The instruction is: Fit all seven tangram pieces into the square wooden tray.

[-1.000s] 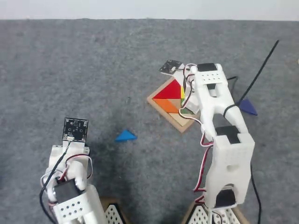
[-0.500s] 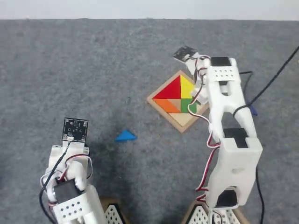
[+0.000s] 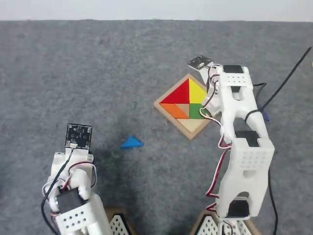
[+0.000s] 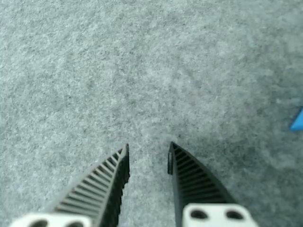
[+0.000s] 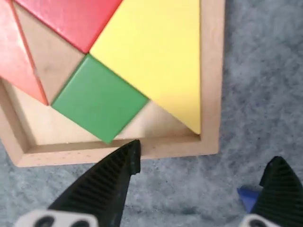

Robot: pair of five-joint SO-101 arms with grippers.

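The square wooden tray [image 3: 163, 99] lies turned like a diamond and holds a red triangle [image 3: 180, 94], a yellow triangle [image 3: 196, 91], an orange piece [image 3: 173, 110] and a green square [image 3: 196, 111]. Bare wood shows near its front corner. In the right wrist view my right gripper [image 5: 206, 159] hangs open just outside the tray's rim [image 5: 211, 85], beside the green square [image 5: 98, 97] and yellow triangle [image 5: 156, 52]. A dark blue piece [image 5: 247, 196] lies between its fingers on the carpet. My left gripper [image 4: 147, 152] is open over bare carpet, a light blue triangle [image 4: 297, 121] off to one side.
The light blue triangle [image 3: 131, 142] lies alone on the grey carpet between the left arm [image 3: 73, 169] and the tray. The right arm [image 3: 236, 100] stands along the tray's right side, with the dark blue piece [image 3: 265, 116] peeking out behind it. Cables trail at the right.
The right arm has swung right, off the tray, uncovering the yellow triangle and green square and hiding most of the dark blue piece. The left arm has stayed still.
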